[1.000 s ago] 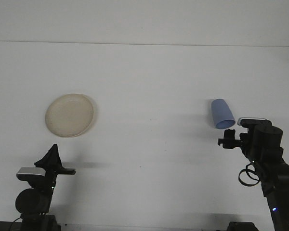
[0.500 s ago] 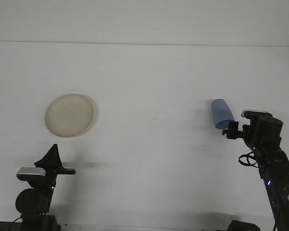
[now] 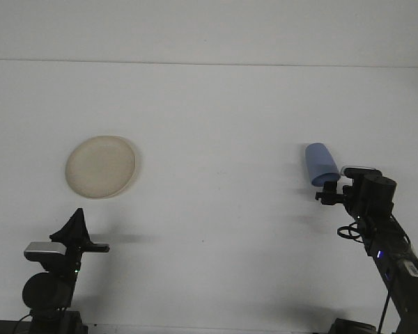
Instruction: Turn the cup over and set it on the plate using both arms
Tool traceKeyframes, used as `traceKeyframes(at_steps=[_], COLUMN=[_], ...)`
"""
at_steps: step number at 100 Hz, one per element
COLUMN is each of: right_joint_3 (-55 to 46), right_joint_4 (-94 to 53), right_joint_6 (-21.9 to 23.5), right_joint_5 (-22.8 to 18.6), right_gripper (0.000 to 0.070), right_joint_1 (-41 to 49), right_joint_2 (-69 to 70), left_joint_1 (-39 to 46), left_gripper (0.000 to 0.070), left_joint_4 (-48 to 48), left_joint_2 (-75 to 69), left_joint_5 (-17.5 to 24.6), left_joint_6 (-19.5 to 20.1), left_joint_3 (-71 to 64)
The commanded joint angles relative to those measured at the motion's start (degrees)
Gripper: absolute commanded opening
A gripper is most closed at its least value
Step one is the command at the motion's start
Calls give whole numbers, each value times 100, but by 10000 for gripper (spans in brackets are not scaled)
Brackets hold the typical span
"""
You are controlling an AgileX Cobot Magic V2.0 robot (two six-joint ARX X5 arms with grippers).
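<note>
**A:** Cup first: where was the small light-blue plastic tumbler [image 3: 320,163]?

**B:** It lay on its side on the white matte worktop [image 3: 216,111], far to the right, its mouth turned toward the robot. The right gripper [image 3: 327,193] sat just at that near rim, low over the surface.

**A:** And the jaws?

**B:** For the right one I could not tell; the tip was dark, small and partly merged with the cup's edge, so it may or may not have been touching the rim. The left gripper [image 3: 78,224] was parked near the front edge, roughly level, jaws pressed together into a point, gripping nothing.

**A:** What could have gone wrong from there?

**B:** My guess: the tumbler was a smooth, tapered cylinder lying on a slick, featureless surface, so a nudge from the tip would likely roll it in an arc or push it away instead of seating it between the jaws. Thin plastic walls could also flex or squirt out under a pinch at the rim.

**A:** The plate?

**B:** A round, shallow, cream-coloured plate [image 3: 100,166], dull in finish, lay well apart on the left, nearer the idle arm. A loose grip would risk dropping the cup during the carry across or the handover.
</note>
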Motion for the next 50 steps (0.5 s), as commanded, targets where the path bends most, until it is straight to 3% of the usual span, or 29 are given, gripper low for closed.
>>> traceKeyframes(at_steps=[1,37,50], right_joint_3=[-2,0,0], right_joint_4=[245,1666,1965], right_joint_6=[-122,-173,-262], right_joint_5=[-131,-326,-555], right_gripper=[455,453,401], right_joint_1=[-28,-92,-133], right_joint_2=[295,1237,1462], left_joint_1=[0,0,0], left_gripper=[13,13,13], left_joint_4=[59,59,57], left_joint_2=[-11,-11,-11], left_joint_5=[-2,-2,-2], left_joint_6=[7,7,7], left_joint_3=[-114,-114,-114])
